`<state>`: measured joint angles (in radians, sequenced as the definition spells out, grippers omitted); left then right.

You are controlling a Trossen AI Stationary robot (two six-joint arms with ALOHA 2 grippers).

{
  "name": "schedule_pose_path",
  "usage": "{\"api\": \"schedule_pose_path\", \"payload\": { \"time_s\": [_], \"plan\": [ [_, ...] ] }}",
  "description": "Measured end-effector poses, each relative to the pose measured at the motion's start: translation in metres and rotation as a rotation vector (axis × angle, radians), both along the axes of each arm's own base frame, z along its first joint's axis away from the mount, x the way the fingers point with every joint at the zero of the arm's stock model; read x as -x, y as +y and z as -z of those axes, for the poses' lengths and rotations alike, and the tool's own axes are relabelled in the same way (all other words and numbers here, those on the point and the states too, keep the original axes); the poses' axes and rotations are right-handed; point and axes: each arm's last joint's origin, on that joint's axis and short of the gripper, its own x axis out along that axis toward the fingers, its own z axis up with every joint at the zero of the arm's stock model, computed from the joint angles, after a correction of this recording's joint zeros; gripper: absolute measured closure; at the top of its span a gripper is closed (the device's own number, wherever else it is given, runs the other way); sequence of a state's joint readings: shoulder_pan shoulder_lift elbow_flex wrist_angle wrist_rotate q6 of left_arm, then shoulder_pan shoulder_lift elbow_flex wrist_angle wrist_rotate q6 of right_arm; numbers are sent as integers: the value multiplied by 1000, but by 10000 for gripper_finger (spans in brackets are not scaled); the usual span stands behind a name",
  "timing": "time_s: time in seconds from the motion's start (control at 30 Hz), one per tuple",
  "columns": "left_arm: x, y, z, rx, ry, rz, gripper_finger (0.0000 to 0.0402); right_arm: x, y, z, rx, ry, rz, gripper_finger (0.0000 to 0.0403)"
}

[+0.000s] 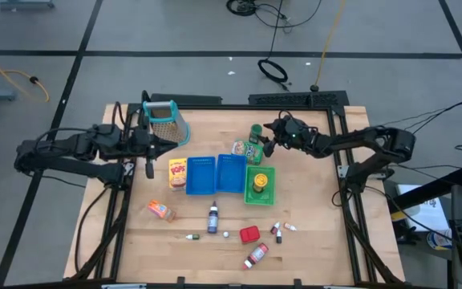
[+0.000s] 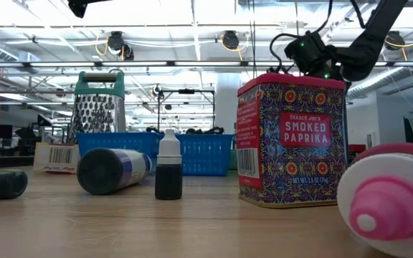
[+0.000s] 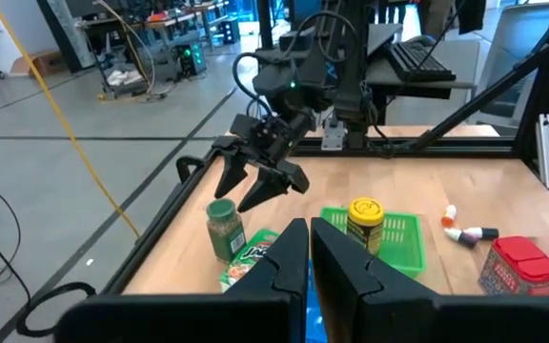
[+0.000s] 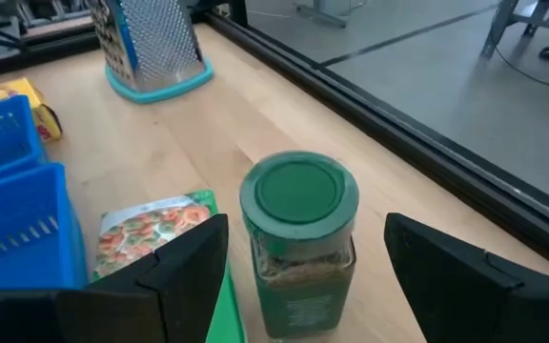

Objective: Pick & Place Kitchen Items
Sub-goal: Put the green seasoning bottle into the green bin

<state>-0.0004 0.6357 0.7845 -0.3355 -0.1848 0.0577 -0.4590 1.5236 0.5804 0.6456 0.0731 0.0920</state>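
**Positioning of Right Tool Beside Green-Lidded Bottle**

Hovering beside the green-lidded bottle [image 4: 298,243], the right tool [image 1: 268,136] has its fingers spread wide, one on each side of the bottle, with no contact visible. The bottle stands upright on the surface [image 1: 319,241] near the far edge, just beside the green pouch [image 1: 241,149], which lies flat.

The left tool [image 1: 167,144] is fully closed and holds nothing. It sits over the far left part of the surface, near the metal grater [image 1: 167,122].

Item locations, high view:

- Yellow-lidded jar [image 1: 259,183]: upright inside the green tray [image 1: 270,193].
- Two blue trays [image 1: 215,175]: side by side at the centre, next to the green tray.
- Yellow box [image 1: 178,173]: touching the left blue tray.
- Orange packet [image 1: 160,211]: lying apart toward the near left.
- Dark bottle [image 1: 212,219]: lying in front of the blue trays.
- Red paprika tin [image 1: 249,234]: near the front centre.
- Pink-capped bottle [image 1: 256,255]: lying just beside the tin, nearer the front edge.
- Several tiny bottles [image 1: 277,231]: scattered around the tin.
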Motion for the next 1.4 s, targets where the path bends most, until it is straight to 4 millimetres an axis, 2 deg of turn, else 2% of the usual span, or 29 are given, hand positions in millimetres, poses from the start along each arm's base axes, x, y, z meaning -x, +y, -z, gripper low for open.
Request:
{"api": "schedule_pose_path", "payload": {
  "time_s": [0.73,1.07,1.4],
  "plan": [
    [0,0,-3,2,-30,0,380,0,-4,1,-20,-29,-54,124],
    [-1,0,-5,-12,-47,2,380,-13,-12,32,-51,-41,-57,124],
    [-1,0,-5,-15,-46,3,380,-27,-21,29,-29,-55,-59,132]
  ]
}}
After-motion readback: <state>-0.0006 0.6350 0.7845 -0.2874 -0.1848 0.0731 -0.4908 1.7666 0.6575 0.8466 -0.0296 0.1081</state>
